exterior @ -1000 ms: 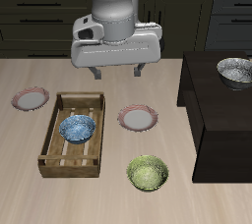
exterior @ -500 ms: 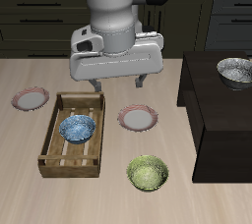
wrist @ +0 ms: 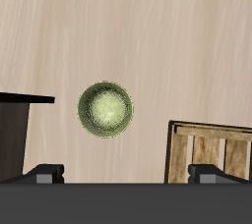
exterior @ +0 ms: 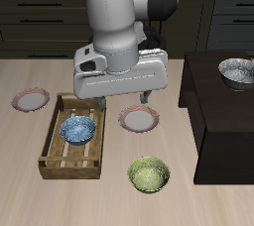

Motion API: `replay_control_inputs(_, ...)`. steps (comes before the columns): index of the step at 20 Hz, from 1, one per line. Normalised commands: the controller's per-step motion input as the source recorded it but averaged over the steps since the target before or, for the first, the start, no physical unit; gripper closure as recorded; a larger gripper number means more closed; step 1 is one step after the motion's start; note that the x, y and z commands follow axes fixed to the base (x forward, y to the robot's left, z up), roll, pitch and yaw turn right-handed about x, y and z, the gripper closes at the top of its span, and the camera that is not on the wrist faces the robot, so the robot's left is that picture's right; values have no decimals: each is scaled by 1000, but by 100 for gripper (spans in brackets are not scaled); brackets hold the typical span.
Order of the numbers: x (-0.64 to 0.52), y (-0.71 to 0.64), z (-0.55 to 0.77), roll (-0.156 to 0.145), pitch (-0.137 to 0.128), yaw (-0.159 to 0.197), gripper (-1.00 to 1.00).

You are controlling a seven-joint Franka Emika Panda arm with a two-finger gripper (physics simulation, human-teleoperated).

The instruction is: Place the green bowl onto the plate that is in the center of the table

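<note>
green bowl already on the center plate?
No: the green bowl sits on the bare table, nearer the front edge than the empty plate.

My arm [exterior: 121, 12] is smooth light-grey casing, fat rounded cylindrical links, with a dark grey/black band at the upper joint. Wrist ends in a wide, flat, pale-grey housing with rounded corners. My gripper [exterior: 121, 98] has two short dark fingers under that housing. In wrist view the fingers [wrist: 45, 175] are dark grey, blocky, with lighter tips.
</note>
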Motion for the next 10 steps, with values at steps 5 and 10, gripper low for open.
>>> replay_control_inputs(5,187,47,-277,26,-11,-19,-100)
replay_control_inputs(10,137,-26,-236,-14,12,8,-100)
